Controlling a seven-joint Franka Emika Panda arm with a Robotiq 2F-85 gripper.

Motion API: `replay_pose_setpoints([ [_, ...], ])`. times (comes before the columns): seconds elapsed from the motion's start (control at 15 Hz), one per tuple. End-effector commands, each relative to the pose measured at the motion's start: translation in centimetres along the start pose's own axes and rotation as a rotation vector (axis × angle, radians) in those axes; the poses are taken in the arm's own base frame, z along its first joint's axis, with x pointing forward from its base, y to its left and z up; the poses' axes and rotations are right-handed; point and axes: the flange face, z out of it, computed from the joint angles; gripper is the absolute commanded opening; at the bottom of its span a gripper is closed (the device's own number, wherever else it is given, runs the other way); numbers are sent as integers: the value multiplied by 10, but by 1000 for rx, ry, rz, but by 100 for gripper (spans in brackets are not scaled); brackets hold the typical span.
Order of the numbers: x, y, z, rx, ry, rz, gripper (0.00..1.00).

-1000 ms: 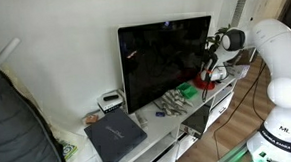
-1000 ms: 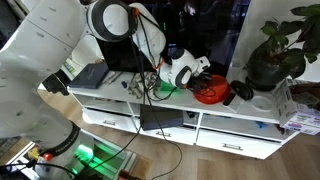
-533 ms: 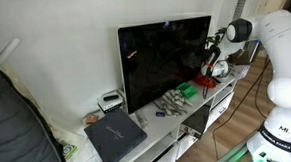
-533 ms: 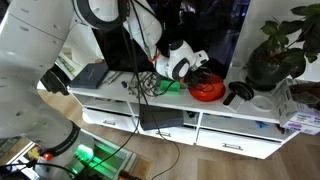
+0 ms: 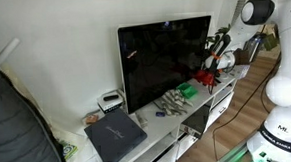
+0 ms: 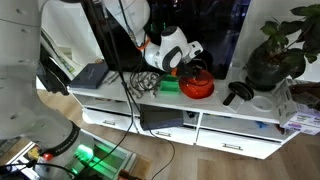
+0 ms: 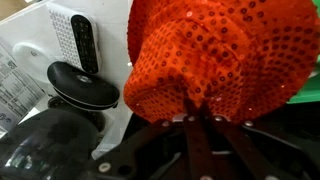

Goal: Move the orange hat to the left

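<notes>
The orange hat (image 7: 215, 55) is a red-orange sequined soft hat that fills the upper right of the wrist view. My gripper (image 7: 198, 103) is shut on the top of its crown, the fabric pinched between the fingers. In both exterior views the hat (image 6: 196, 85) hangs from the gripper (image 6: 190, 70) just above the white TV cabinet, in front of the TV; in the exterior view from the side it shows as a red patch (image 5: 205, 80) below the gripper (image 5: 214, 63).
A large black TV (image 5: 164, 58) stands behind. A small green object (image 6: 169, 86) and a striped cloth lie on the cabinet beside the hat. A black round object (image 6: 238, 93), a potted plant (image 6: 280, 50), a dark book (image 5: 115, 136) and a remote (image 7: 82, 42) are nearby.
The gripper has lifted the hat off the cabinet top and carried it along the TV, toward the green object; the arm rose.
</notes>
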Motion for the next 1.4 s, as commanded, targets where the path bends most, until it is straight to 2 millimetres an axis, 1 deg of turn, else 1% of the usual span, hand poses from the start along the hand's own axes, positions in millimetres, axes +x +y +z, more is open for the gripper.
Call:
replay_pose_setpoints([
  [0.0,-12,-4,-58,38,20,-65,2],
  [0.2,-17,-14,-94,57,54,-136,2],
  [0.33,-21,-20,-114,58,78,-175,2],
  [0.53,-26,-35,-134,77,91,-223,2],
  [0.6,-28,-50,-137,109,79,-252,2],
  [0.67,-28,-65,-137,138,77,-276,2],
  [0.73,-27,-88,-131,183,96,-300,2],
  [0.8,-27,-107,-127,228,102,-331,2],
  [0.93,-31,-134,-125,307,115,-391,2],
  [1.0,-33,-145,-125,351,114,-423,2],
  [1.2,-40,-164,-130,480,119,-505,2],
  [1.33,-44,-163,-136,566,129,-556,2],
])
